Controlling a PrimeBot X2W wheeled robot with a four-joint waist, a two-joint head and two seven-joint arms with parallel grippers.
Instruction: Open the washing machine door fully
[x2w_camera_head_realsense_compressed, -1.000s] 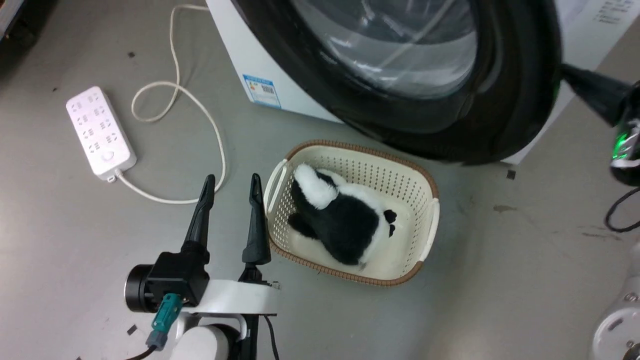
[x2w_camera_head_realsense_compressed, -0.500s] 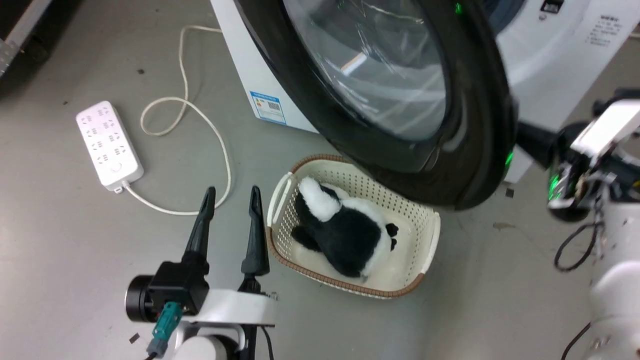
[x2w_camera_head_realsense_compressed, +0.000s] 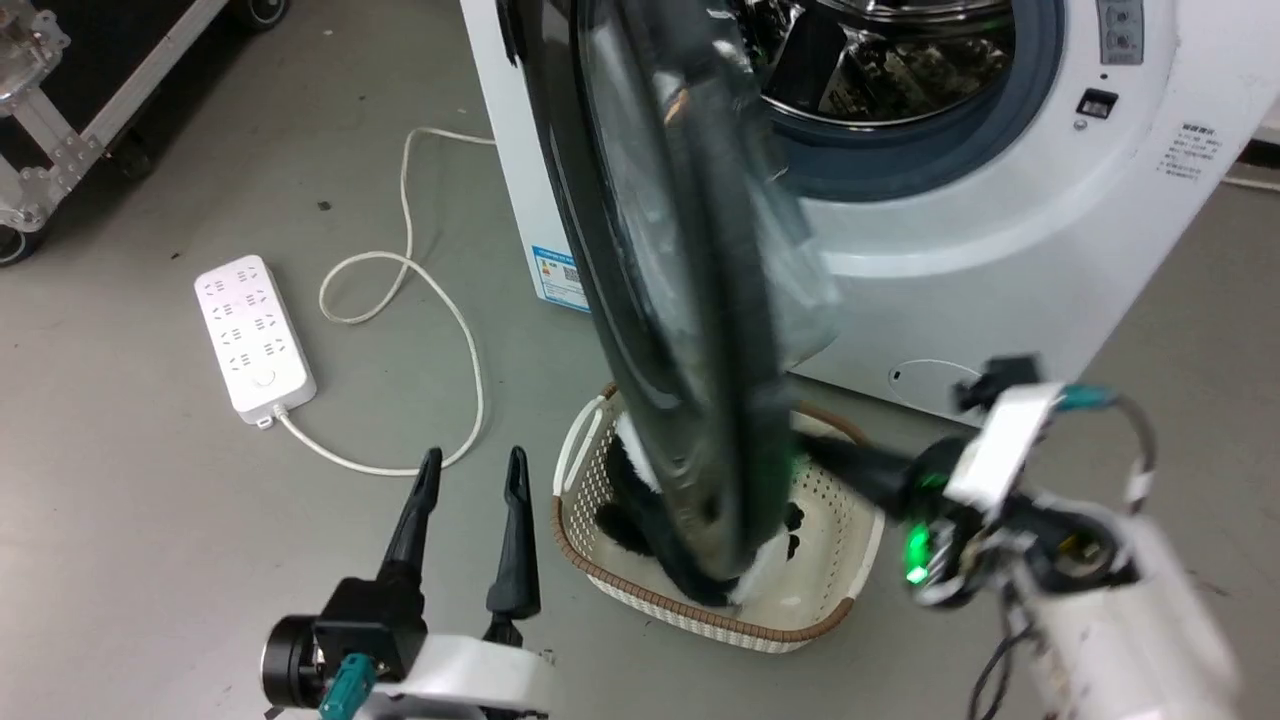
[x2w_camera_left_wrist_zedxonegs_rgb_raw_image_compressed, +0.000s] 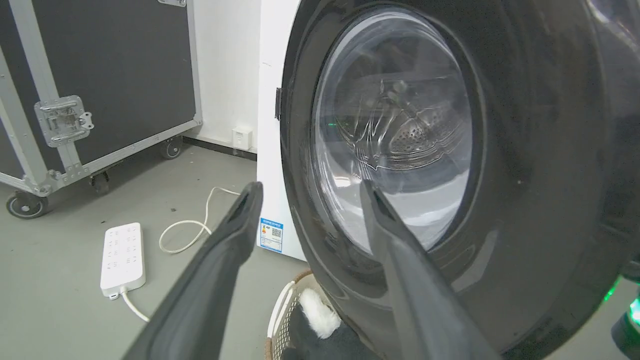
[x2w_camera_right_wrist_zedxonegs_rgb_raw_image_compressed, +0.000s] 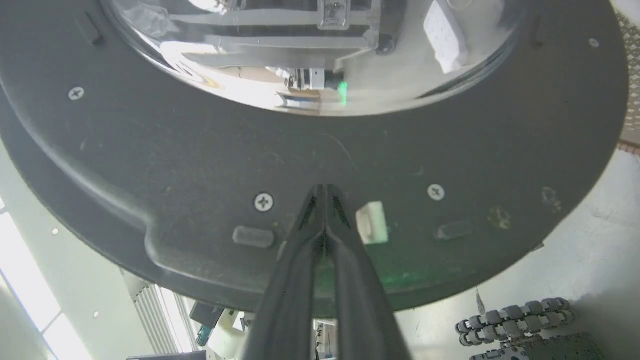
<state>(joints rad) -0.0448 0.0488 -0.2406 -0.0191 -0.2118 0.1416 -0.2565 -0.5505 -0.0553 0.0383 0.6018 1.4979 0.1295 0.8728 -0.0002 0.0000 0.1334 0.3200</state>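
1. The washing machine door (x2w_camera_head_realsense_compressed: 680, 330) stands roughly half open, edge-on to the washing machine (x2w_camera_head_realsense_compressed: 1000, 230), with the drum exposed behind it.
2. The right tool (x2w_camera_right_wrist_zedxonegs_rgb_raw_image_compressed: 325, 191), fingers pinched together and holding nothing, has its tips at the door's inner rim.
3. The left tool (x2w_camera_head_realsense_compressed: 475, 460) hovers on the door's outer side, fingers spread and empty.
4. A basket (x2w_camera_head_realsense_compressed: 590, 560) sits beneath the door.
5. The step in hand looks like pushing the door wider. The next move calls for following the door's arc outward.

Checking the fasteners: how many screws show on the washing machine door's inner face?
4 screws in the right wrist view: one at far left, one just left of the right end effector at, one just right of it, one at far right. More may be hidden.
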